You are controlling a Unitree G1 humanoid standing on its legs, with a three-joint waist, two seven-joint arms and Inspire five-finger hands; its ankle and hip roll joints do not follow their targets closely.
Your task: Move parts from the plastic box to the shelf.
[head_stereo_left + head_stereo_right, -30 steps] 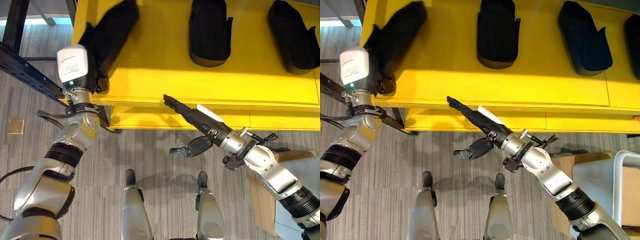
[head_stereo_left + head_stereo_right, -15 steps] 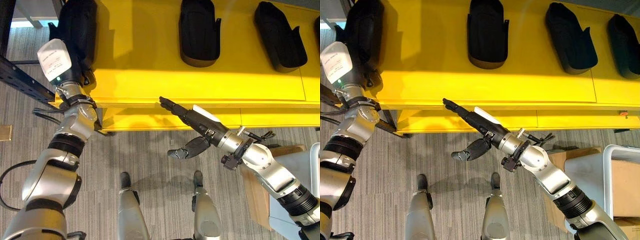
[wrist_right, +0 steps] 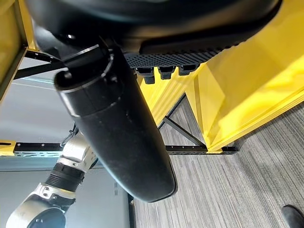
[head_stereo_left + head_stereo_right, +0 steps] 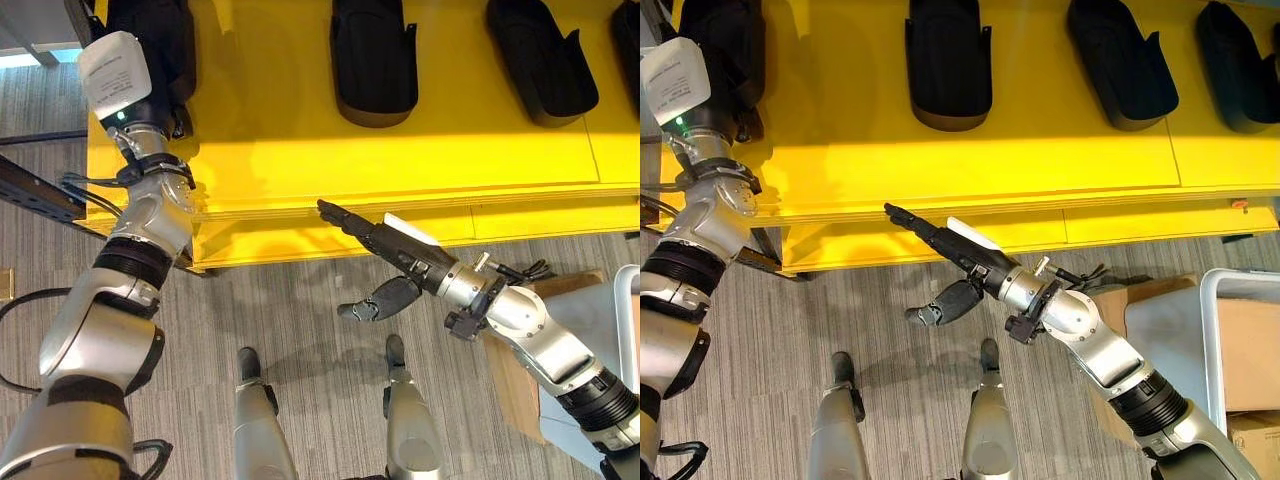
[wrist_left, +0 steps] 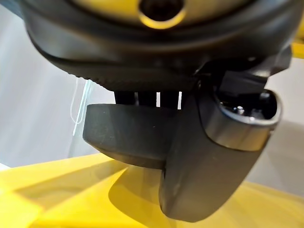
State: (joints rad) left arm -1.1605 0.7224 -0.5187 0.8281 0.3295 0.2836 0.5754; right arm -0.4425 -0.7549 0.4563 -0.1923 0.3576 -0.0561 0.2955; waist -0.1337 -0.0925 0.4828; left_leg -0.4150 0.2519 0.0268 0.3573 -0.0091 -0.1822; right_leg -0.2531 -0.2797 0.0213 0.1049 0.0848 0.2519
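One black part (image 4: 150, 40) sits on the yellow shelf (image 4: 300, 150), gripped by the left hand (image 5: 142, 137); it looks rigid, light, best held round its body. The right hand (image 4: 385, 240) hovers with fingers (image 4: 340, 215) straight before the shelf edge.

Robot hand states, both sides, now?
Left robot hand: shut on the black part on the shelf.
Right robot hand: open, holding nothing.

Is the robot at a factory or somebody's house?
Probably a factory or a warehouse, not a house. Matching black parts lie in a row on a big yellow shelf, and the left robot hand is putting down another part.
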